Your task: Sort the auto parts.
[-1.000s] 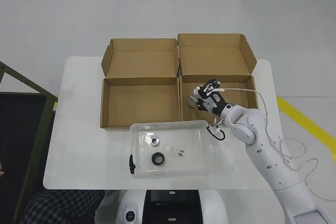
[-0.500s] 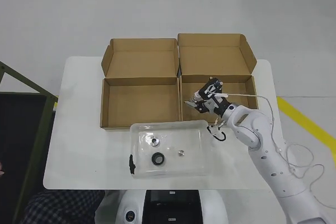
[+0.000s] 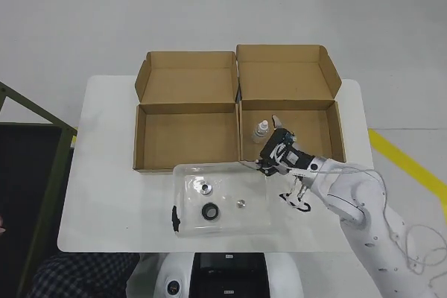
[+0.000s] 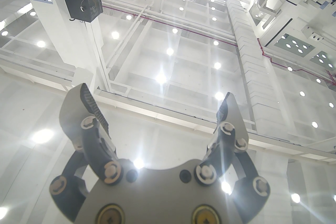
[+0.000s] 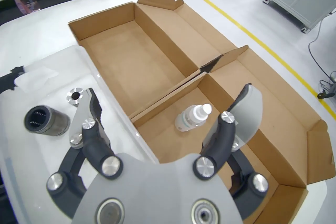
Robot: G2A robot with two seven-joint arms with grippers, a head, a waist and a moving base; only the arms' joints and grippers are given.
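clear tray rim sits under the released right claw, white bottle in cardboard box beyond.

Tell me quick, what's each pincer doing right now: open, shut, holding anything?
Left pincer: open, holding nothing.
Right pincer: open, holding nothing; the bottle stands free in the box.

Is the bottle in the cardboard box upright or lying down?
Upright: the bottle rests on its base on the cardboard box floor, with its cap pointing up.
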